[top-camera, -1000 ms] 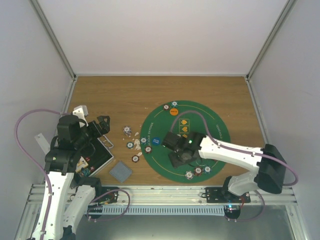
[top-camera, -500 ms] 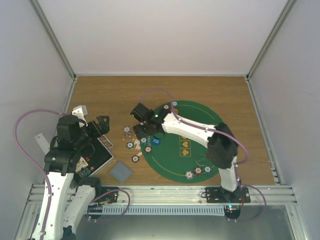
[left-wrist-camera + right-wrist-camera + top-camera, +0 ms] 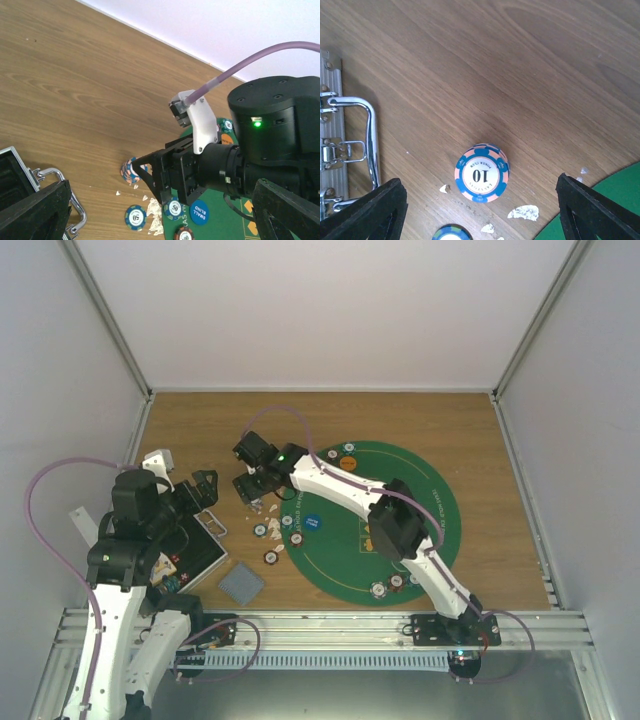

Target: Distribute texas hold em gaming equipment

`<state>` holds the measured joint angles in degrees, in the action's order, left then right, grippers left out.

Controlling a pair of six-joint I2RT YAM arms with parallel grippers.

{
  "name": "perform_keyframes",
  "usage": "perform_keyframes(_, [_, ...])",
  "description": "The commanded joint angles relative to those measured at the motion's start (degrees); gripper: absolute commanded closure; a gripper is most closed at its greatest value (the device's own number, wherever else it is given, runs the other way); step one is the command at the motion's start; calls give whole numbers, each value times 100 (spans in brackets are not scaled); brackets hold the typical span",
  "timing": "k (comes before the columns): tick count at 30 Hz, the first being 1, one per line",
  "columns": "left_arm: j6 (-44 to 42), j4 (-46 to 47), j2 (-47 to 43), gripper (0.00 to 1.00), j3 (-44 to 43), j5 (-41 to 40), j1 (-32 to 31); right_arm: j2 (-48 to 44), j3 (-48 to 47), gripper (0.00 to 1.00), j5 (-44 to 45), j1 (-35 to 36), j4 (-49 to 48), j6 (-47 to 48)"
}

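Note:
A short stack of blue-and-pink "10" poker chips (image 3: 482,173) stands on the wood just left of the green mat (image 3: 400,465); it also shows in the top view (image 3: 255,503) and the left wrist view (image 3: 128,170). My right gripper (image 3: 252,483) is open and empty, hovering over this stack with a finger on either side (image 3: 479,180). Single chips (image 3: 260,530) lie near the mat edge, beside a blue disc (image 3: 312,523). An orange disc (image 3: 348,463) lies at the mat's far edge. Grey-backed cards (image 3: 241,583) lie near the front. My left gripper (image 3: 205,490) is open and empty.
The open black case (image 3: 200,550) lies at the left under my left gripper, its metal handle (image 3: 355,130) close to the chip stack. White scraps (image 3: 523,212) litter the wood by the mat edge. Three more chips (image 3: 396,582) sit at the mat's near edge.
My right arm has swung from the middle of the mat out to the far left, off the mat and over the "10" chip stack. My left arm has not moved.

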<state>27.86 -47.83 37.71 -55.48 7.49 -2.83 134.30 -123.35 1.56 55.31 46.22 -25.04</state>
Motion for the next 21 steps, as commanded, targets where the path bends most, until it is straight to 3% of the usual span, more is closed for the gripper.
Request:
perform_keyframes(1, [-28,141,16,1,-121,-70,46,274,-235,18,-139,6,127,251])
perform_keyframes(21, [71,163,-36,1,-50,-71,46,818,-444,29,-130,76,167,475])
